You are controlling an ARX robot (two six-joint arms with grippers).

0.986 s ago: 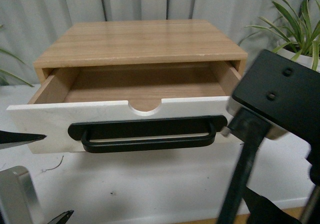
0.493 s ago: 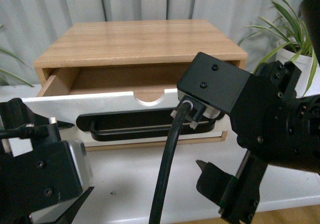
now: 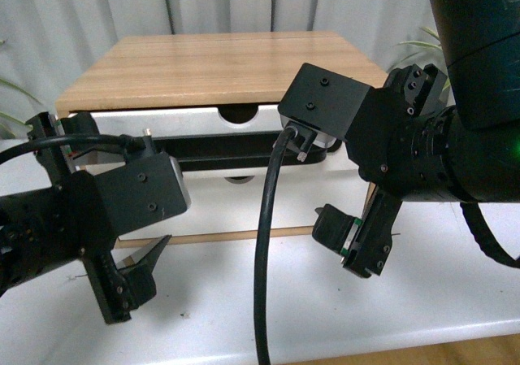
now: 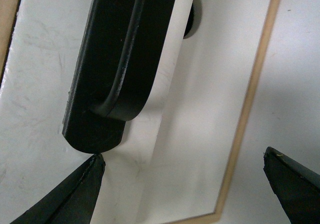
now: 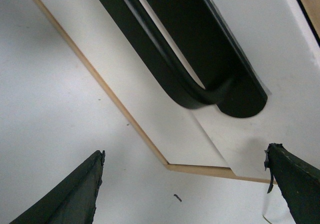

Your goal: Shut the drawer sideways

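The drawer (image 3: 195,123) has a white front, a semicircular notch and a long black bar handle (image 3: 231,148). It sits pushed back under the wood cabinet top (image 3: 219,64), and none of its inside shows. My left gripper (image 3: 134,282) is open and empty, low in front of the handle's left end. My right gripper (image 3: 357,241) is open and empty, near the handle's right end. In the left wrist view, the open gripper (image 4: 182,156) faces the drawer front (image 4: 35,94) just below the handle end (image 4: 117,69). In the right wrist view, the open gripper (image 5: 185,151) faces the other handle end (image 5: 210,59).
A plain white panel (image 3: 236,206) with a thin wood edge (image 3: 219,236) lies below the drawer front. It also shows in the left wrist view (image 4: 200,134) and the right wrist view (image 5: 140,74). The cabinet stands on a white table (image 3: 244,300). A curtain hangs behind. My right arm's black cable (image 3: 264,251) hangs mid-view.
The drawer has slid from wide open back into the cabinet. Both arms have come in close to the drawer front at the handle's two ends.
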